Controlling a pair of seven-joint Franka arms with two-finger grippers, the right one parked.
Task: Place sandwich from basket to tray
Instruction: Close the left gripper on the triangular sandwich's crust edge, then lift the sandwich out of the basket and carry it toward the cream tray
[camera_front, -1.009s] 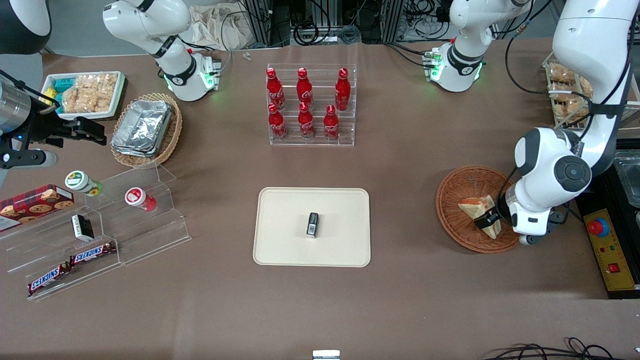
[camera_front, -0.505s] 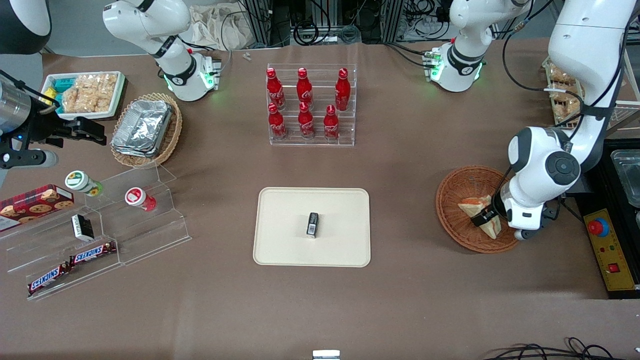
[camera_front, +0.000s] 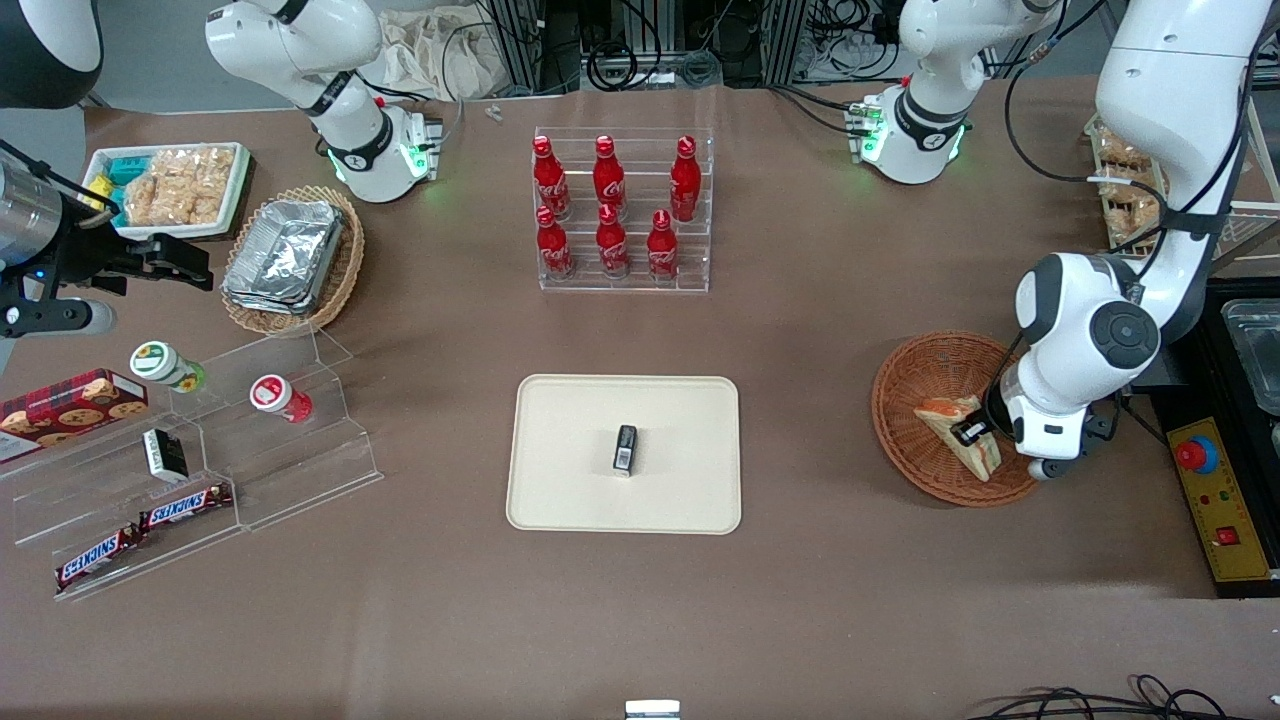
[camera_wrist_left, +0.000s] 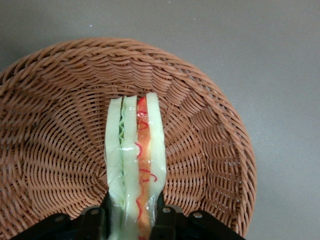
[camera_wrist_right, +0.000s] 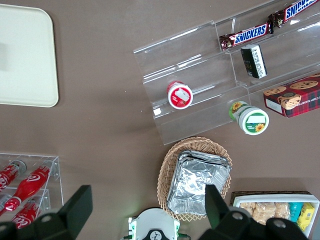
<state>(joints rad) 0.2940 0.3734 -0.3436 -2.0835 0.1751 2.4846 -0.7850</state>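
The sandwich (camera_front: 958, 436) is a pale wedge with an orange-red filling edge, held over the round reddish-brown basket (camera_front: 905, 400). My left gripper (camera_front: 972, 432) is shut on it, one finger on each bread face. In the left wrist view the sandwich (camera_wrist_left: 136, 160) stands on edge between the black fingers (camera_wrist_left: 161, 212), with the gripper (camera_wrist_left: 134, 214) above the basket's woven floor (camera_wrist_left: 60, 150). The cream tray (camera_front: 560, 420) lies at mid-table, toward the parked arm's end from the basket. A corner of the tray (camera_wrist_right: 25, 55) also shows in the right wrist view.
A small black object (camera_front: 625, 449) lies on the tray. A clear rack of red bottles (camera_front: 620, 215) stands farther from the front camera than the tray. A yellow control box (camera_front: 1215, 500) with a red button sits beside the basket. Clear snack shelves (camera_front: 200, 470) stand toward the parked arm's end.
The wrist has shifted slightly toward the basket's middle. The sandwich in its grip has tipped, and more of its orange-red edge now shows.
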